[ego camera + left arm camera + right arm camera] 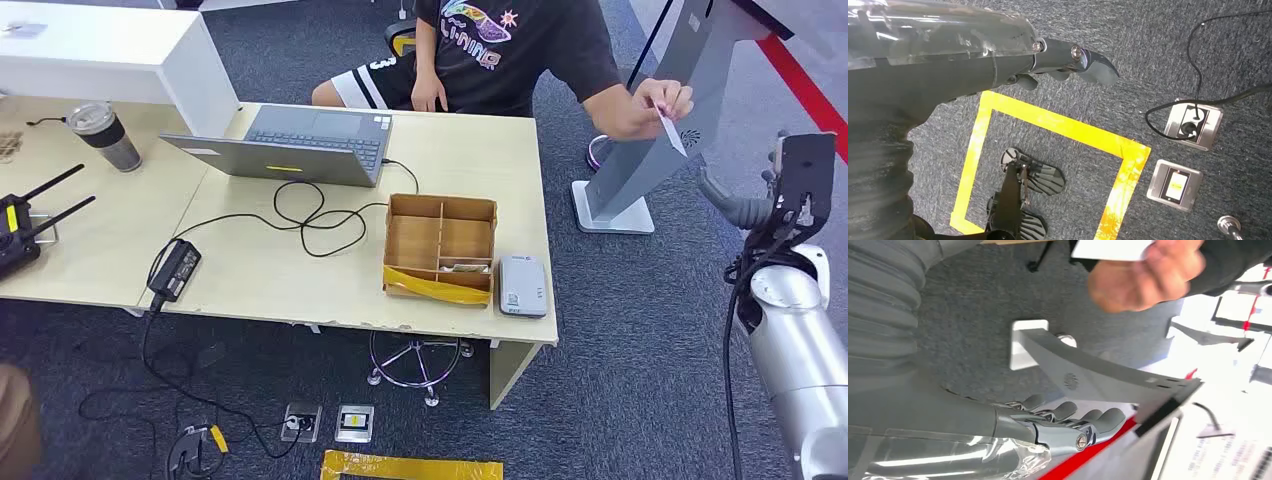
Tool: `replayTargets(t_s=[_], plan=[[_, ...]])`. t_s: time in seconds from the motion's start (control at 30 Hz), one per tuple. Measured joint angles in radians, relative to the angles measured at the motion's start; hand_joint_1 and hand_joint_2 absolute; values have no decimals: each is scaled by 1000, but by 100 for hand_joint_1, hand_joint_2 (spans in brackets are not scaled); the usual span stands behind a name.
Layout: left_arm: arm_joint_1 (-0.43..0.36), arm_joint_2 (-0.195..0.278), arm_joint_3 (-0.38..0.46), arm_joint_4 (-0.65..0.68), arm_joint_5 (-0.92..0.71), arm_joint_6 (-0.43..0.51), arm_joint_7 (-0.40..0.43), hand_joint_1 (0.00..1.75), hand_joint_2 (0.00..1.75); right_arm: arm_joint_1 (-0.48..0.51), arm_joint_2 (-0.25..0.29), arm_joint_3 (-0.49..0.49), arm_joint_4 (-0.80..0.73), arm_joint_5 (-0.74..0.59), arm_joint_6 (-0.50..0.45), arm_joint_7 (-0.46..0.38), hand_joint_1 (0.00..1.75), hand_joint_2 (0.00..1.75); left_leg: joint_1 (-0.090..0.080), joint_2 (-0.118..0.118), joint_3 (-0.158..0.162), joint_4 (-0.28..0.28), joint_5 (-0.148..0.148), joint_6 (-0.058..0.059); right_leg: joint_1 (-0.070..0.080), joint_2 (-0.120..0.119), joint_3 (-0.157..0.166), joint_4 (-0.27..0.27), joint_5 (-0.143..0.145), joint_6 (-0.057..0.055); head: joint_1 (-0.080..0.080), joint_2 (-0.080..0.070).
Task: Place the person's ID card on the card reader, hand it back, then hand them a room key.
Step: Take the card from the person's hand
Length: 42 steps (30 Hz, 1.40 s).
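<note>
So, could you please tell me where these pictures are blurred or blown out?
Head view: sharp and evenly lit. Right wrist view: the person's hand and white card are motion-blurred, and the far background is overexposed. Left wrist view: floor sharp, with glare on the clear cover.

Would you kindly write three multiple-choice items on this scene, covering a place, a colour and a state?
1. Where does the card reader lie?
A. beside the cardboard box
B. on the laptop
C. on the floor

2. What colour is the tape square on the carpet?
A. red
B. yellow
C. blue

3. What is the right hand doing?
A. gripping a cup
B. pressing the reader
C. holding nothing

Answers: 1 A, the reader sits next to the box near the table's edge. 2 B, the tape is yellow. 3 C, the person's hand holds the white card.
</note>
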Motion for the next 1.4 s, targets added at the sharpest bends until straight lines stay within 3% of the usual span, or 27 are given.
replayTargets(t_s=[0.33,0.6,0.77,1.03,1.4], plan=[[-8,-4,0,0,-11,-8,0,0,175,51,38,-27,-255,245,4,65,0,175,0,0,0,0,0,0,0,0,0,0,0,0,0,0],[-18,-12,0,0,-32,-5,0,0,175,117,97,-19,-496,562,74,125,0,175,0,0,0,0,0,0,0,0,0,0,0,0,0,0],[-24,-15,0,0,-42,1,0,0,175,133,142,-1,-609,668,119,131,0,175,0,0,0,0,0,0,0,0,0,0,0,0,0,0],[-41,-22,0,0,-73,11,0,0,175,133,221,72,-649,870,101,125,0,175,0,0,0,0,0,0,0,0,0,0,0,0,0,0],[-59,-29,0,0,-72,24,0,0,175,136,350,208,-511,1088,-99,91,0,175,1,0,0,-1,0,-1,1,0,0,1,-1,-1,0,0]])
